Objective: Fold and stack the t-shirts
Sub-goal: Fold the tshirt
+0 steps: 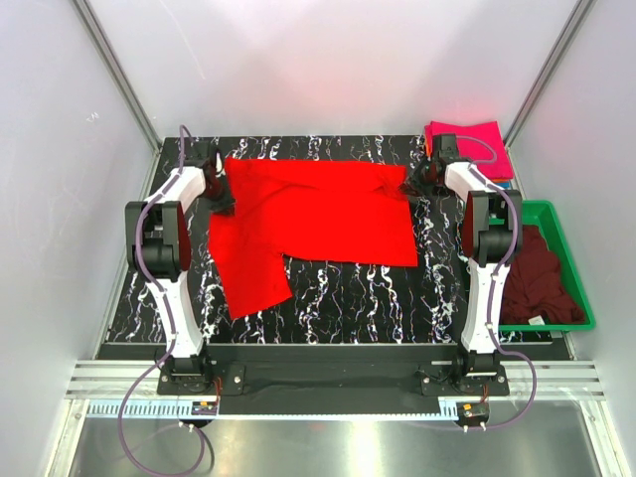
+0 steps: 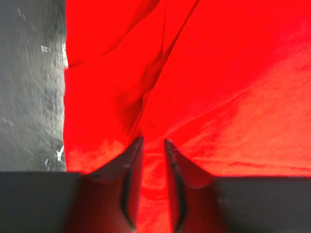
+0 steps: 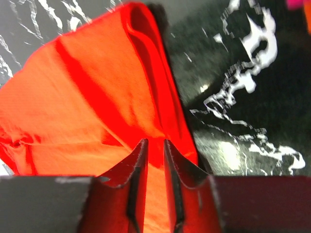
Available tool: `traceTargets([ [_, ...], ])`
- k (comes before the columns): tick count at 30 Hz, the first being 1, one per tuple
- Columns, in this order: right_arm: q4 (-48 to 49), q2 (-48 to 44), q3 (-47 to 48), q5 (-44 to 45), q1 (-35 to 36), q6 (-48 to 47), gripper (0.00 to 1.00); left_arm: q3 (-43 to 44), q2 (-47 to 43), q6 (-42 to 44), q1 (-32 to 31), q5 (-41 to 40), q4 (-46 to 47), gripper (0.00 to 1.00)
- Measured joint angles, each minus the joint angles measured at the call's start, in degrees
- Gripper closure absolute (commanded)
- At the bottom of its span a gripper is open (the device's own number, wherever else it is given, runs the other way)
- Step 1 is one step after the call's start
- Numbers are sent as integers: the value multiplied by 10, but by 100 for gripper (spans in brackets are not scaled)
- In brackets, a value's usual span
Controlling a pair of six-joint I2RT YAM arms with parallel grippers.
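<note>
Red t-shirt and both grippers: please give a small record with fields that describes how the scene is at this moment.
shirt in work: bright red cloth t-shirt, spread on the black marbled table
left gripper: closed on the red shirt's far left edge
right gripper: closed on the red shirt's far right corner
folded: magenta-pink cloth t-shirt, flat at the far right corner
not folded: dark maroon cloth t-shirt, crumpled in the green plastic bin
</note>
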Motion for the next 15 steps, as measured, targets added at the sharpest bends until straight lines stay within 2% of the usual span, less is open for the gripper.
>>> traceTargets([
  [1, 0, 1, 5, 1, 0, -4, 79, 6, 3, -1, 0, 0, 1, 88],
  [2, 0, 2, 10, 2, 0, -9, 90, 12, 5, -1, 0, -1, 2, 94],
  [3, 0, 3, 15, 3, 0, -15, 95, 16, 7, 0, 0, -2, 2, 100],
  [4, 0, 5, 20, 7, 0, -19, 98, 19, 9, 1, 0, -2, 2, 100],
  [8, 1, 7, 25, 16, 0, -36, 100, 24, 17, 4, 0, -8, 0, 100],
  [9, 1, 8, 26, 16, 0, -40, 99, 24, 18, 4, 0, -10, -2, 100],
  [11, 1, 9, 27, 15, 0, -49, 88, 24, 19, 4, 0, -13, -3, 100],
  [12, 1, 9, 27, 13, 0, -53, 76, 24, 19, 4, 0, -14, -4, 100],
  [15, 2, 10, 31, 9, 0, -63, 67, 24, 19, 3, 0, -15, -5, 98],
])
